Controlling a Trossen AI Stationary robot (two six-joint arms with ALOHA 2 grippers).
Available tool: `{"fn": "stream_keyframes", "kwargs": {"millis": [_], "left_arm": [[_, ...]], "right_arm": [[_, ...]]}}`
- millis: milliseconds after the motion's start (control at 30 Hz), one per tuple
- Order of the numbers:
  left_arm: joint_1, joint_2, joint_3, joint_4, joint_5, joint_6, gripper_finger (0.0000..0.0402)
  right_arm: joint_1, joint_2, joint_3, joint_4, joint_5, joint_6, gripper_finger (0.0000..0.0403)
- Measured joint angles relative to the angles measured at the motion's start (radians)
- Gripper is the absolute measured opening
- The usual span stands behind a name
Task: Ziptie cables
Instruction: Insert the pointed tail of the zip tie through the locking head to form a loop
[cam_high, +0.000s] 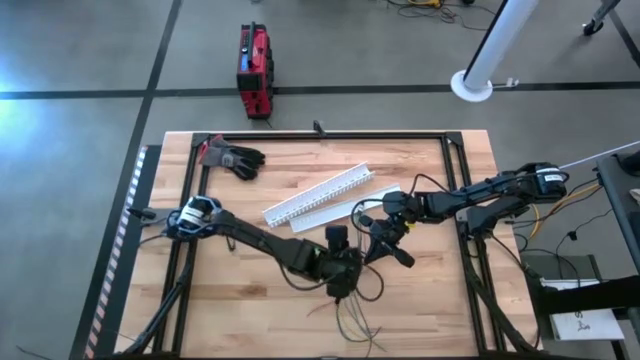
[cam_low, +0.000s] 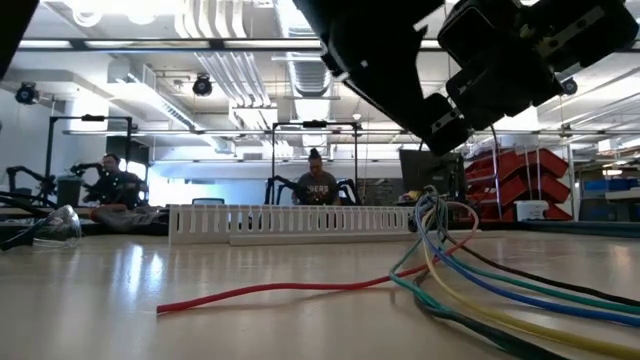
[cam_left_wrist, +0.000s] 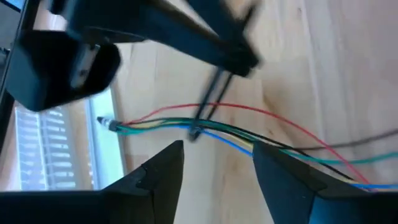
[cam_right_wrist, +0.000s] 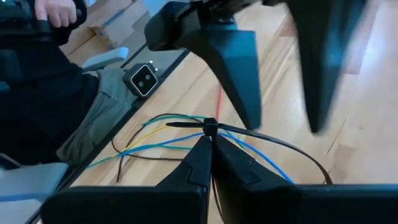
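Observation:
The cables are a loose bunch of thin green, blue, yellow, red and dark wires lying on the wooden table near its front middle. A black ziptie goes around them. My right gripper is shut on the ziptie, reaching in from the table's right. My left gripper is open just above the bunch, one finger to either side of the wires, and touches nothing that I can see. My right gripper pinches the black ziptie between its two fingertips, right at its small head where it wraps the cables. The ziptie's free strap runs off sideways past the fingers. The wires on both sides of the hold lie slack on the table.
A white slotted channel and its flat lid lie just behind the arms. Black gloves sit at the far left. A black frame borders the table. A red case stands on the floor beyond. People sit in the room behind.

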Motion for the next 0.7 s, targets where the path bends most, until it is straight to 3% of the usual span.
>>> {"fn": "stream_keyframes", "kwargs": {"millis": [233,700], "left_arm": [[0.058,0.000,-0.035,0.145,0.169,0.079,0.0172],[0.072,0.001,-0.032,0.145,0.176,0.091,0.0120]], "right_arm": [[0.001,0.000,0.000,-0.003,0.000,-0.001,0.0000],[0.001,0.000,-0.001,-0.031,0.000,-0.019,0.0000]]}}
